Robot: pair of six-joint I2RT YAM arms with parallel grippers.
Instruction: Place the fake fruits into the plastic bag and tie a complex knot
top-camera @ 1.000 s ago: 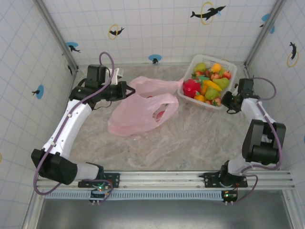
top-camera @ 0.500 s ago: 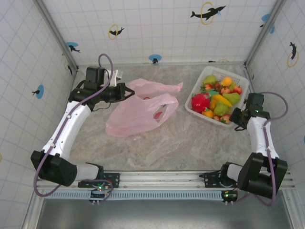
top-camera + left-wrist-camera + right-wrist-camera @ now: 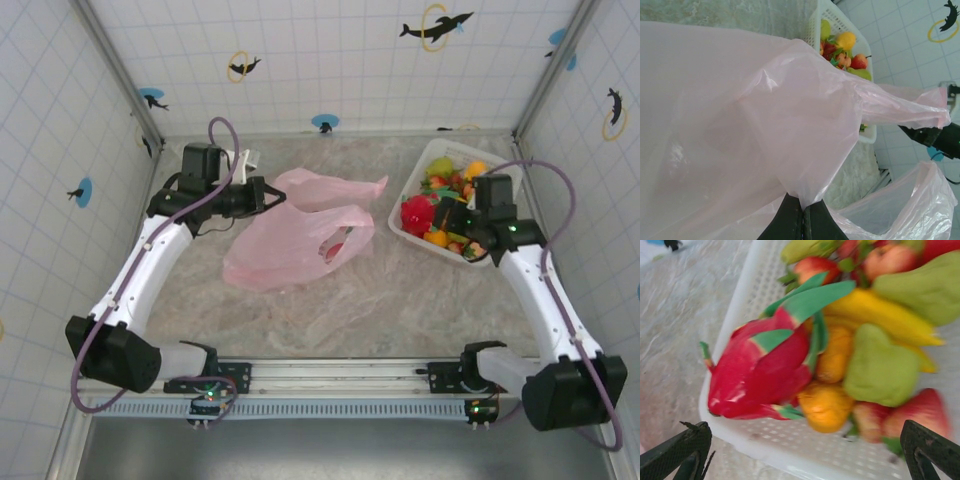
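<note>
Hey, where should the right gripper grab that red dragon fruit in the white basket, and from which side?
Grip the dragon fruit across its rounded red body, below the green scales, coming from above. It lies uncovered against the wall of the basket, and the open right gripper looks wide enough to span it.

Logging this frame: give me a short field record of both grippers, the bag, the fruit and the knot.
left gripper: shut on the plastic bag edge, holding it up
right gripper: open, over the basket
plastic bag: pink, slumped left of the basket, handles loose
fake fruits: piled in the white basket
knot: not yet tied
</note>
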